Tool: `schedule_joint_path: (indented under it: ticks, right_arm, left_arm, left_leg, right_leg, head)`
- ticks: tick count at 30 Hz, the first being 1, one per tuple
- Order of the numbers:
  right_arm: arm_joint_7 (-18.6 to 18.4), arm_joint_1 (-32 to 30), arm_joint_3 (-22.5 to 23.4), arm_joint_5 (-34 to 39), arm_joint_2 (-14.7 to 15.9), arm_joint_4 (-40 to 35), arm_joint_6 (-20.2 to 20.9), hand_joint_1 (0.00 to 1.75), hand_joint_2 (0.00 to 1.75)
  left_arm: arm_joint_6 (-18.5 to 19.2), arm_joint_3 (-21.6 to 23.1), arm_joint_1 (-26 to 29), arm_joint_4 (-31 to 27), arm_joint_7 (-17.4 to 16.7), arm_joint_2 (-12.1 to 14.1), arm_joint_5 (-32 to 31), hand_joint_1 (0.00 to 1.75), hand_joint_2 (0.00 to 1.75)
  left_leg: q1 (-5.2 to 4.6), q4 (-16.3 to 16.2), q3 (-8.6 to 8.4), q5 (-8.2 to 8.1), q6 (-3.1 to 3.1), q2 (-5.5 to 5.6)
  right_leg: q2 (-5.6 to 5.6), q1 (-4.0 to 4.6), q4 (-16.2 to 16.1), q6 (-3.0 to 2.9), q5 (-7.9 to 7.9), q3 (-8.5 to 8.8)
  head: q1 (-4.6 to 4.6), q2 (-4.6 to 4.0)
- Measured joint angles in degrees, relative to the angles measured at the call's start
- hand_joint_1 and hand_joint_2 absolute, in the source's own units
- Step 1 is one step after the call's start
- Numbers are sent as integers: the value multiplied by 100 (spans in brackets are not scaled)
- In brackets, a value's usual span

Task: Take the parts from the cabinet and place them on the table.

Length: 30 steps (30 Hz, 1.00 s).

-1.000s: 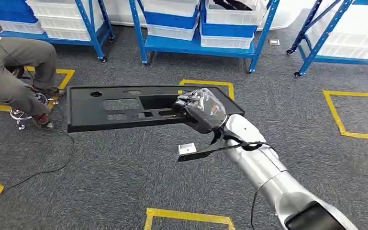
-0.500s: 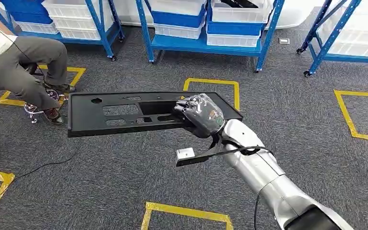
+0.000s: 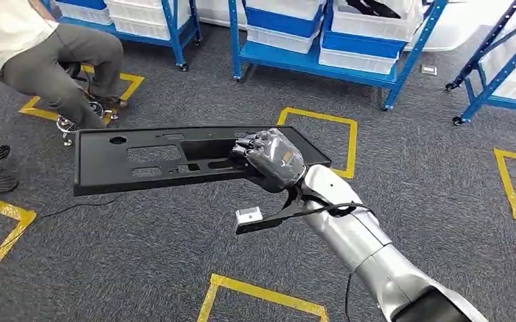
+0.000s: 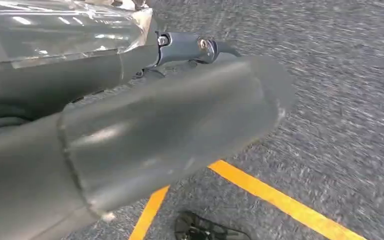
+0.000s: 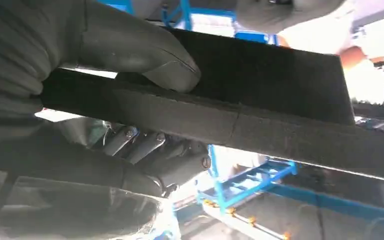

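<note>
1. The whole scene has shifted since a second ago, so the camera has turned; the blue metal shelving racks now sit further right.
2. White and blue plastic bins fill them; one holds dark parts.
3. The long flat black plastic panel stays level above grey carpet, grasped by the right hand.
4. Left hand: empty.

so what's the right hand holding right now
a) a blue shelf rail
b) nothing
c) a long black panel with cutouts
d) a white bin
c: the right hand grips one end of the black panel, which sticks out flat over the grey carpet; the right wrist view shows the thumb on one face of it and the fingers on the other.
</note>
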<state>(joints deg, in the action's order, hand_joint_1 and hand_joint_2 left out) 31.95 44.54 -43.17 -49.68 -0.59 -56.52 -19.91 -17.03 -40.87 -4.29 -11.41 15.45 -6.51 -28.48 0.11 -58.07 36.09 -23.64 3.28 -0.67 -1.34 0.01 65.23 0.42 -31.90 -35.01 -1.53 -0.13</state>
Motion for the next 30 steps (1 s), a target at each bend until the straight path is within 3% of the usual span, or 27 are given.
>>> schedule_joint_path:
  ticks: [1, 3, 4, 5, 6, 7, 8, 9, 10, 12, 14, 15, 16, 17, 18, 19, 20, 21, 22, 24, 25, 26, 27, 29, 30]
  right_arm:
    - [0, -7, -2, -4, 0, 0, 11, 168, 175]
    - [0, -25, -4, -11, 9, 2, 24, 168, 175]
    - [0, -68, -7, -31, 37, 2, 35, 168, 175]
    - [-2, -82, -7, -53, 44, 2, 44, 168, 175]
    - [-4, -82, -7, -79, 37, 2, 66, 168, 175]
    - [-4, -78, -7, -90, 20, -6, 101, 168, 175]
    - [-4, -71, -7, -107, 4, -18, 118, 168, 175]
    - [-11, -59, -7, -129, -11, -20, 147, 168, 175]
    - [-15, -53, -9, -155, -37, -33, 155, 168, 175]
    - [-28, -59, -7, -184, -68, -63, 158, 168, 175]
    - [-35, -58, -7, -188, -88, -79, 158, 168, 175]
    - [-39, -53, -4, -190, -116, -101, 158, 168, 175]
    - [-44, -51, -7, -192, -133, -122, 160, 168, 175]
    - [-46, -53, -7, -201, -144, -140, 162, 168, 175]
    - [-50, -56, -7, -230, -149, -151, 175, 168, 175]
    - [-52, -59, -9, -245, -151, -151, 182, 168, 175]
    - [-72, -87, -15, -265, -151, -153, 208, 168, 175]
    - [-79, -103, -20, -267, -151, -153, 214, 168, 175]
    - [-85, -109, -24, -269, -155, -153, 214, 168, 175]
    - [-87, -104, -24, -271, -162, -160, 214, 168, 175]
    - [-87, -101, -22, -271, -175, -179, 214, 168, 175]
    - [-90, -94, -20, -269, -173, -195, 214, 168, 175]
    - [-92, -88, -20, -273, -177, -199, 214, 168, 175]
    - [-96, -89, -22, -286, -195, -203, 223, 168, 175]
    - [-98, -90, -22, -297, -210, -205, 225, 168, 175]
  left_arm:
    - [29, 0, -4, 0, -26, 2, 0, 0, 0]
    - [79, 0, -6, 0, -61, -2, 0, 0, 0]
    - [184, 0, -1, 0, -169, -7, 2, 0, 0]
    - [309, 0, 7, 4, -318, -13, 0, 0, 0]
    - [484, 0, 11, 7, -587, -17, -2, 0, 0]
    - [668, 0, 10, 13, -911, -20, -35, 0, 0]
    - [823, 2, 10, 15, -1166, -22, -53, 0, 0]
    - [1003, 9, 11, 24, -1450, -35, -98, 0, 0]
    - [1128, 13, 11, 28, -1675, -37, -118, 0, 0]
    - [1194, 22, 45, 31, -1897, -46, -146, 0, 0]
    - [1205, 31, 56, 31, -1937, -52, -155, 0, 0]
    - [1211, 35, 57, 31, -1995, -41, -162, 0, 0]
    - [1216, 44, 54, 33, -2022, -59, -168, 0, 0]
    - [1218, 48, 46, 33, -2053, -59, -186, 0, 0]
    - [1231, 52, 37, 33, -2090, -55, -203, 0, 0]
    - [1240, 52, 37, 33, -2107, -52, -205, 0, 0]
    - [1262, 59, 38, 33, -2142, -52, -208, 0, 0]
    - [1266, 63, 42, 33, -2149, -52, -212, 0, 0]
    - [1266, 66, 46, 33, -2157, -52, -212, 0, 0]
    - [1266, 68, 41, 33, -2160, -46, -214, 0, 0]
    - [1268, 72, 32, 33, -2162, -50, -212, 0, 0]
    - [1268, 81, 19, 33, -2162, -66, -212, 0, 0]
    - [1288, 83, 19, 33, -2168, -57, -216, 0, 0]
    - [1340, 87, 30, 33, -2245, -52, -240, 0, 0]
    - [1362, 85, 30, 31, -2278, -50, -247, 0, 0]
  left_leg:
    - [1, 0, 3, 2, 1, 60]
    - [0, 0, 4, 3, 4, 105]
    - [-3, -1, 7, 6, 1, 197]
    - [-3, -4, 7, 10, -4, 255]
    - [-3, -8, 6, 16, -13, 317]
    - [-3, -10, 3, 20, -21, 372]
    - [-3, -17, 1, 22, -28, 420]
    - [-6, -25, 21, 29, -48, 457]
    - [-44, -47, 42, 29, -80, 500]
    - [-14, -30, 68, 62, -141, 530]
    - [-9, -17, 73, 78, -174, 557]
    - [2, -53, 109, 43, -198, 515]
    - [-12, -188, 164, -82, -238, 326]
    - [12, -501, 304, -290, -280, 217]
    - [46, -970, 514, -525, -321, 153]
    - [54, -1175, 608, -618, -337, 140]
    - [90, -1771, 888, -816, -390, 109]
    - [117, -1799, 894, -770, -412, 96]
    - [146, -1552, 758, -607, -433, 73]
    - [182, -568, 206, -174, -460, -50]
    - [187, -66, -74, -104, -482, -270]
    - [135, -41, -82, -111, -438, -227]
    - [128, -47, -59, -99, -384, -151]
    - [67, -50, -30, -97, -312, -73]
    - [61, -2, -52, -59, -246, -22]
  right_leg:
    - [59, -5, 455, -14, -173, -204]
    - [79, -7, 767, -14, -283, -352]
    - [94, -9, 1122, 11, -347, -539]
    - [102, -10, 1070, 47, -289, -538]
    - [110, -13, 724, 101, -109, -397]
    - [128, -18, 237, 147, 112, -177]
    - [220, -21, -321, 174, 339, 80]
    - [393, -25, -636, 141, 413, 191]
    - [304, -10, -676, 82, 453, 226]
    - [262, 6, -659, 20, 478, 216]
    - [230, -1, -671, -6, 493, 225]
    - [186, -88, -729, -77, 545, 238]
    - [152, -88, -733, -111, 553, 241]
    - [120, -90, -733, -138, 555, 239]
    - [76, -90, -733, -139, 555, 237]
    - [53, -89, -732, -139, 555, 235]
    - [-33, -91, -732, -137, 554, 227]
    - [-82, -96, -731, -135, 553, 227]
    - [-124, -106, -730, -133, 551, 228]
    - [-200, -126, -728, -107, 538, 237]
    - [-242, -93, -725, -70, 527, 248]
    - [-262, -51, -719, -29, 513, 230]
    - [-285, -57, -721, 10, 519, 235]
    - [-363, -53, -754, 88, 529, 266]
    - [-397, -34, -747, 146, 509, 258]
  head:
    - [11, 0]
    - [11, 0]
    - [14, 0]
    - [20, 0]
    - [14, 0]
    - [18, 0]
    - [18, 0]
    - [16, 0]
    - [7, 0]
    - [7, 0]
    - [11, 0]
    - [20, 0]
    - [-6, 0]
    - [-39, 0]
    - [-32, 0]
    - [-32, 0]
    - [-39, 0]
    - [-35, 0]
    - [-39, 0]
    - [-35, 0]
    - [-41, 0]
    - [-50, 0]
    - [7, 0]
    - [9, 0]
    - [3, 0]
